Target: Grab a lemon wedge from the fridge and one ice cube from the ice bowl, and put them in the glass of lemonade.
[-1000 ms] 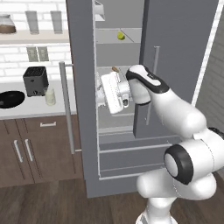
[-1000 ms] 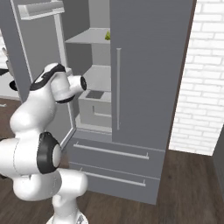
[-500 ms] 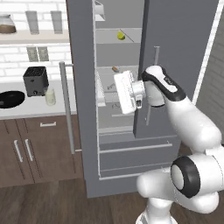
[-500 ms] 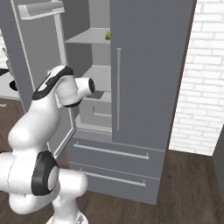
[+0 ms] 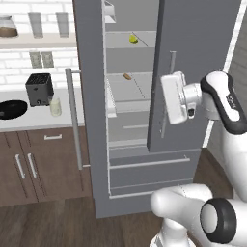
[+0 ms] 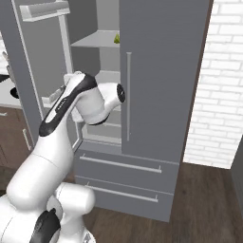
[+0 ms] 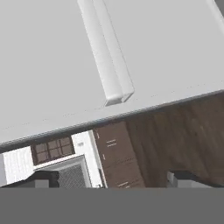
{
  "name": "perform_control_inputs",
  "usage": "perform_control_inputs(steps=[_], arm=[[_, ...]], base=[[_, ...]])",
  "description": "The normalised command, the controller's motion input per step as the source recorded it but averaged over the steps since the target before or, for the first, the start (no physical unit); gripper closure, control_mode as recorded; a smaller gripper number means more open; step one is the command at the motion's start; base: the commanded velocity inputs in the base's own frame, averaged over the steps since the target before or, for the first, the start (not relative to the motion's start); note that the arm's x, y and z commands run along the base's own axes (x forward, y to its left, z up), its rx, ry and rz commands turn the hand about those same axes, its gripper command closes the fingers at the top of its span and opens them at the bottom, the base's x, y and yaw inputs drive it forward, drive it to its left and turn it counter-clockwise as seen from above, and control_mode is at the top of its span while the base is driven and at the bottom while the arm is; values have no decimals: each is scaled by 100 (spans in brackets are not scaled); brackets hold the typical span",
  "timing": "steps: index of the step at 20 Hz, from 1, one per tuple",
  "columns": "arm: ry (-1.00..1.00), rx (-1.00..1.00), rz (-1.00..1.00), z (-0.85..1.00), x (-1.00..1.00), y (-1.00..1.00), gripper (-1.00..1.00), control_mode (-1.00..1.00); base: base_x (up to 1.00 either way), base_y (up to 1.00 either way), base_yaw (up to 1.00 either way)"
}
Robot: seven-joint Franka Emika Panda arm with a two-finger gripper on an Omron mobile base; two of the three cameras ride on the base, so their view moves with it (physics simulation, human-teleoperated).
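The fridge [image 5: 91,96] stands with its left door swung open and its right door [image 5: 202,58] shut. On an upper shelf inside lies the lemon wedge [image 5: 133,39], also seen as the same wedge [image 6: 116,39] from the other side. My gripper [image 5: 167,99] hovers in front of the right door beside its silver handle [image 5: 171,82], well below and right of the wedge. In the hand view the fingertips [image 7: 43,177] stand wide apart and open with nothing between them, facing the inner side of the open left door. The ice bowl [image 5: 10,109] and the glass of lemonade [image 5: 56,107] sit on the counter at left. The ice cube is hidden.
A small brown food item [image 5: 127,76] lies on the middle shelf. A black toaster [image 5: 39,89] stands between bowl and glass. Taller clear glasses [image 5: 35,22] line a wall shelf. The open left door's handle [image 5: 74,116] juts out toward the counter. Fridge drawers [image 5: 144,166] are shut.
The arm has swung right, carrying the hand from the open fridge compartment to in front of the shut right door. The gripper stays open.
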Motion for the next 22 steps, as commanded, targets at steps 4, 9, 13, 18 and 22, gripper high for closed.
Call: perform_control_inputs(steps=[4,9,13,18,22], arm=[[-26,-55,5,0,-32,-100,-100,-100],[-25,-72,8,0,-13,-100,-100,-100],[-38,-84,12,0,-1,-98,-100,-100],[-31,-67,5,-31,40,-59,-100,-100],[0,-6,12,-36,97,-16,-100,-100]], base=[[0,0,0],[0,0,0],[0,0,0],[0,0,0],[0,0,0]])
